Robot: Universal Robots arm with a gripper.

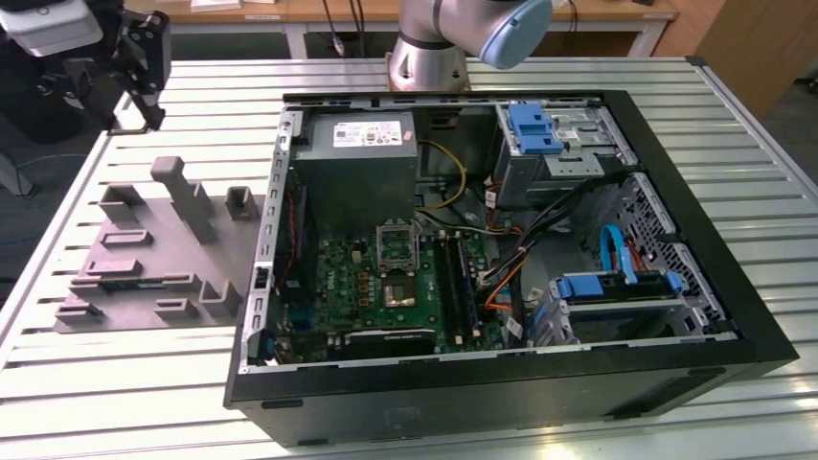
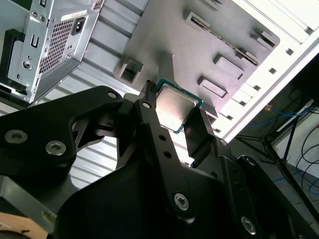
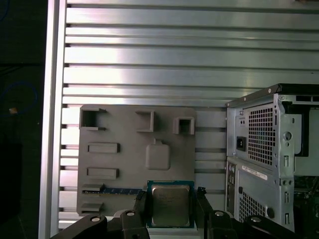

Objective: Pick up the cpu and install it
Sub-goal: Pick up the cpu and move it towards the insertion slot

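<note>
1. Cpu (image 3: 170, 203) is clamped by its opposite edges between my fingers (image 3: 201, 199), metal top towards the wrist cameras, likely to spare its underside.
2. I hold it high above the grey tray (image 3: 127, 149), beside the open computer case (image 1: 511, 383); it is not yet installed.

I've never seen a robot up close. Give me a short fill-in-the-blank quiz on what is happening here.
1. The gripper is shut on the ___.
2. It hangs above a moulded tray whose colour is ___.
3. The tray lies on the slatted ___, beside the open computer case.
4. The drive brackets inside the case are ___.

Missing words: cpu; grey; table; blue.
</note>
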